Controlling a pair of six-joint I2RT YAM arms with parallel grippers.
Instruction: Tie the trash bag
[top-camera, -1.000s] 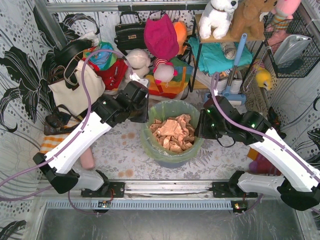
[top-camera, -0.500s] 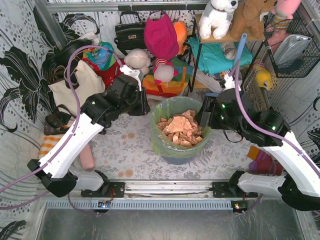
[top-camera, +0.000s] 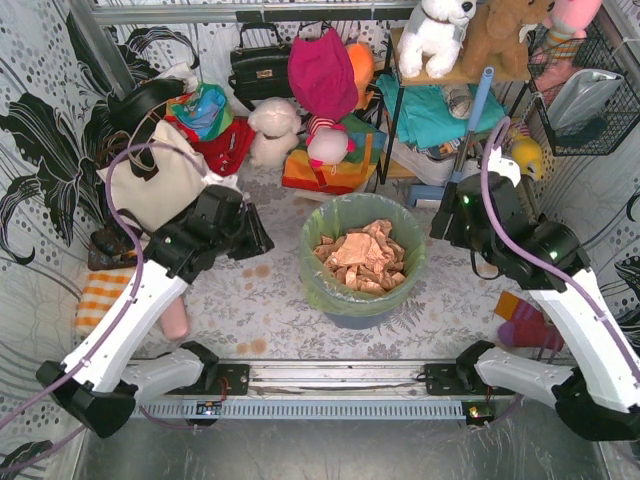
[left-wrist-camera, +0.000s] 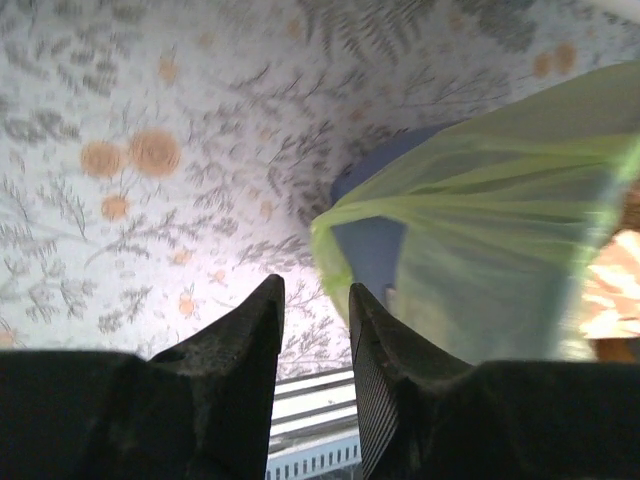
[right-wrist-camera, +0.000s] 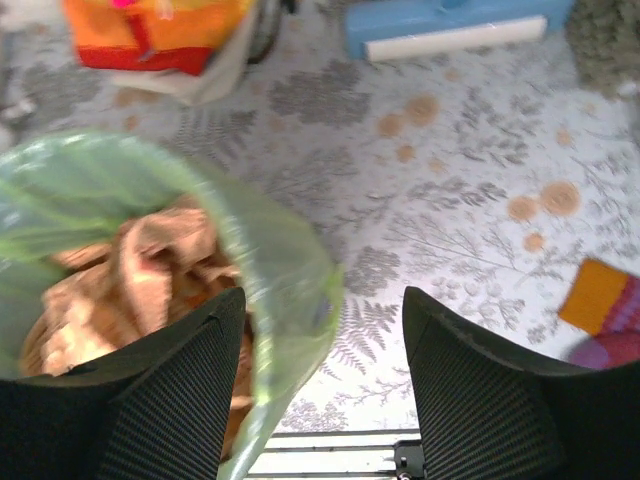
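Observation:
The lime-green trash bag (top-camera: 318, 285) lines the blue-grey round bin (top-camera: 350, 318) at the table's middle, its mouth open, with crumpled tan paper (top-camera: 358, 255) inside. My left gripper (top-camera: 256, 238) hovers left of the bin, apart from the bag. In the left wrist view its fingers (left-wrist-camera: 312, 300) stand a narrow gap apart with nothing between them; the bag (left-wrist-camera: 490, 250) and the bin (left-wrist-camera: 372, 250) are ahead to the right. My right gripper (top-camera: 444, 216) is right of the bin. It is part open (right-wrist-camera: 325, 330) beside the bag's right rim (right-wrist-camera: 290, 270), empty.
A cream tote bag (top-camera: 150, 185), a black handbag (top-camera: 258, 68), soft toys and a shelf (top-camera: 440, 80) crowd the back. A blue long-handled dustpan and an orange bundle (right-wrist-camera: 150, 30) lie behind the bin. A striped cloth (top-camera: 95, 300) lies left. The metal rail (top-camera: 330, 375) runs along the near edge.
Both grippers have drawn back from the bag's rim, the left one to the left and nearer, the right one to the right and farther. The bin shifted slightly right, then stayed.

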